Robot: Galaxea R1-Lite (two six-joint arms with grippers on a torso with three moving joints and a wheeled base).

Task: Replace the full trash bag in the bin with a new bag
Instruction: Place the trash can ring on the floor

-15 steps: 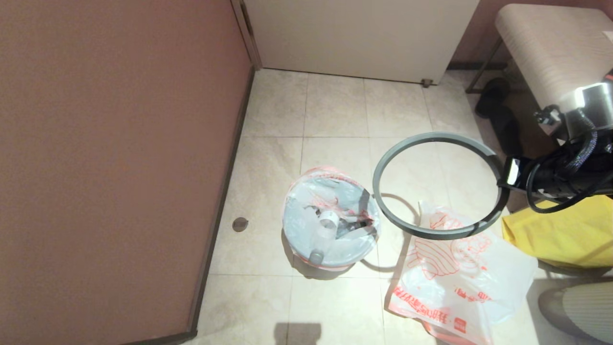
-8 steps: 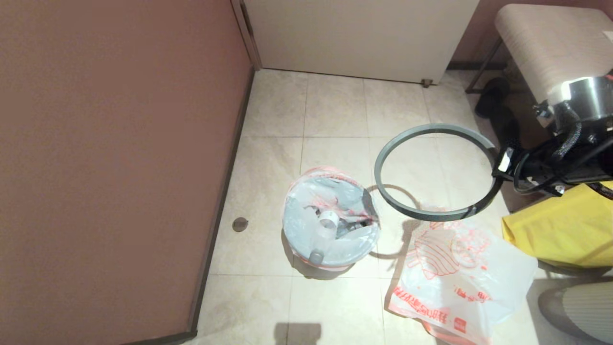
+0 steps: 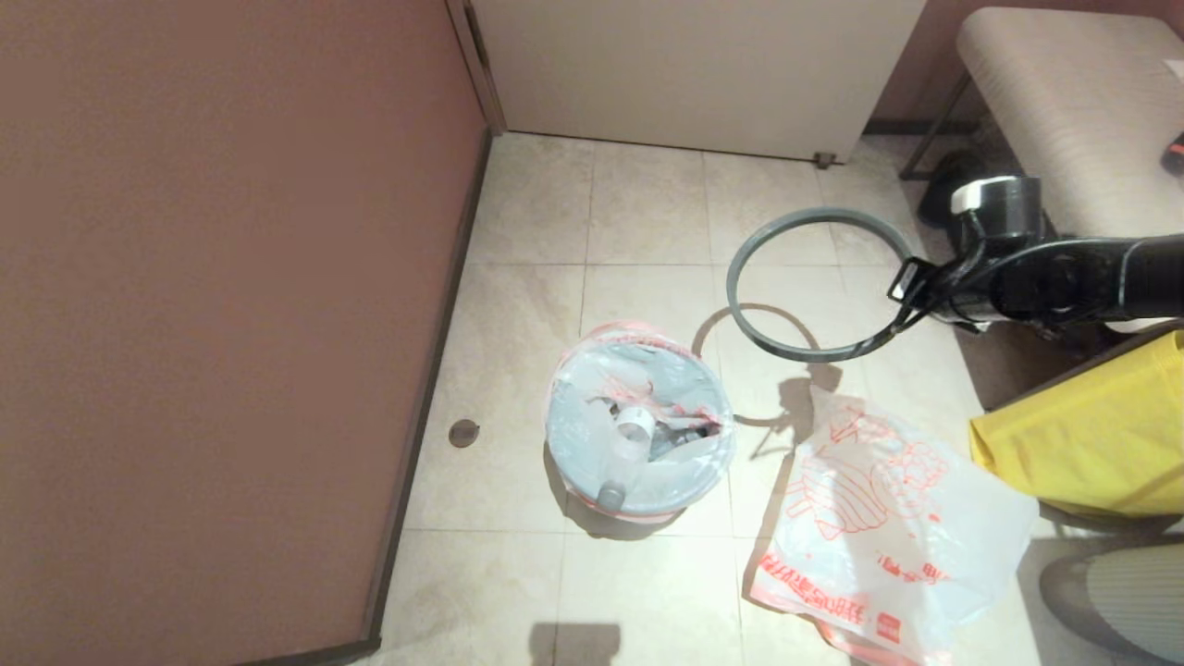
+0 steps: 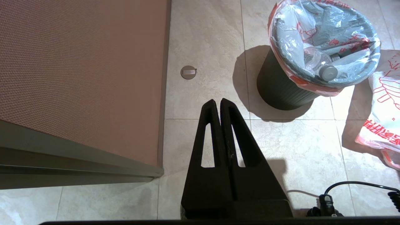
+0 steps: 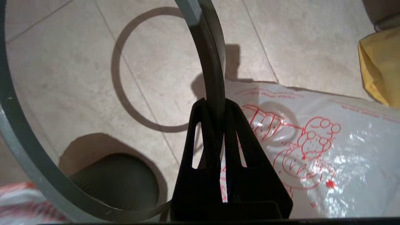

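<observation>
Right wrist view shows the right gripper point(image 5: 215, 104), jaws clamped on the ring point(image 5: 210, 62); left gripper point(image 4: 220, 103) jaws together. Best set the ring flat on the floor point(image 3: 647, 213), well clear of the bin point(image 3: 638, 435); keep it off the new bag point(image 3: 888, 518).

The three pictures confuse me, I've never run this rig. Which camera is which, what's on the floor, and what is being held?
The wide picture comes from the robot's head, looking down at the tiled floor; the other two come from cameras behind each gripper. The bin stands on the floor with the full trash bag in it. The new bag lies flat beside it, next to a yellow bag. The right gripper is shut on the grey ring rim, held off the floor. The left gripper is shut and empty.
</observation>
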